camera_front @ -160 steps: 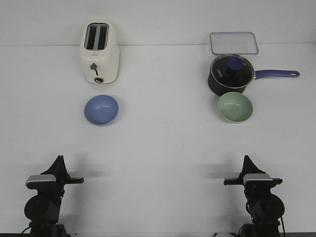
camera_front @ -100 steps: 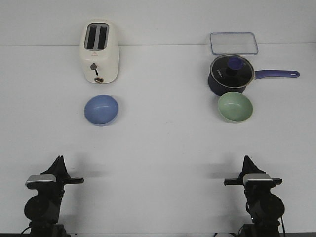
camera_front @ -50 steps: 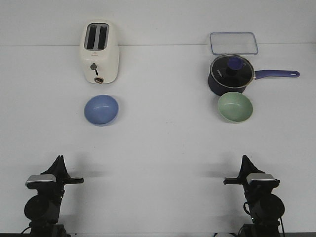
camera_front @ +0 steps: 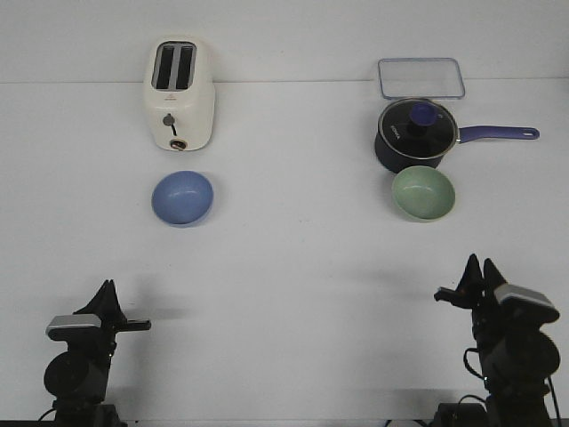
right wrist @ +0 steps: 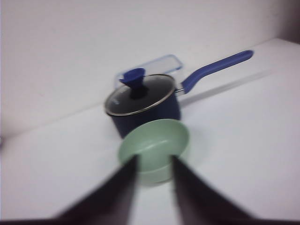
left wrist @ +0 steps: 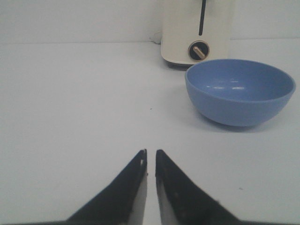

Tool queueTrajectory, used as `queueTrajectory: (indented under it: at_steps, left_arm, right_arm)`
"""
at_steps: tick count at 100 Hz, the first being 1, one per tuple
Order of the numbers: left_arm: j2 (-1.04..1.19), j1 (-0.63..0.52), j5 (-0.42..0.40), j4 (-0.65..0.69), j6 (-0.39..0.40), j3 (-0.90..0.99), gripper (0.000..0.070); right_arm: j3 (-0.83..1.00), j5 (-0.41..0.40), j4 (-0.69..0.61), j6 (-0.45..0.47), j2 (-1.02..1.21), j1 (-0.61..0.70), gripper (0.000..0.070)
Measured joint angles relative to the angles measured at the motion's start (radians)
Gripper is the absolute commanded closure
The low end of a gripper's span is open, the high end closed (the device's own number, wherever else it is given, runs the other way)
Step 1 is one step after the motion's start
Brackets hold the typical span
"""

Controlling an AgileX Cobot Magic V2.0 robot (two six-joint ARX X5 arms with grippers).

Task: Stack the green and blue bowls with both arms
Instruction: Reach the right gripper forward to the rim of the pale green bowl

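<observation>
The blue bowl (camera_front: 182, 197) stands left of centre, in front of the toaster; in the left wrist view it (left wrist: 240, 90) sits ahead and to one side of the fingers. The green bowl (camera_front: 424, 193) stands at the right, just in front of the navy saucepan; in the right wrist view it (right wrist: 153, 147) lies straight beyond the fingertips. My left gripper (camera_front: 107, 294) (left wrist: 150, 153) is shut and empty near the front left edge. My right gripper (camera_front: 480, 267) (right wrist: 153, 159) is open and empty at the front right, its view blurred by motion.
A cream toaster (camera_front: 179, 93) stands at the back left. A navy saucepan (camera_front: 414, 134) with a glass lid and a long handle pointing right stands behind the green bowl. A clear lidded box (camera_front: 420, 77) lies behind it at the back.
My right arm has risen and swung right, and its jaws have opened. The left arm and both bowls have not moved.
</observation>
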Motion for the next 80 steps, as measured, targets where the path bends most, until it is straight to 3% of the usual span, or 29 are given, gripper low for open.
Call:
queueTrajectory:
  at_steps: [30,56,80]
  left_arm:
    - [0.000,0.000,0.000,0.000,0.000,0.000,0.0685]
    - [0.000,0.000,0.000,0.000,0.000,0.000,0.0685]
    - [0.000,0.000,0.000,0.000,0.000,0.000,0.0685]
  right_arm:
    - [0.386,0.016,-0.139,-0.090,0.642,-0.042,0.0291]
    - [0.634,-0.104,-0.184,-0.109,1.144,-0.131,0.0291]
    - [0.759,-0.142,-0.168,-0.110,1.378,-0.163,0.0307]
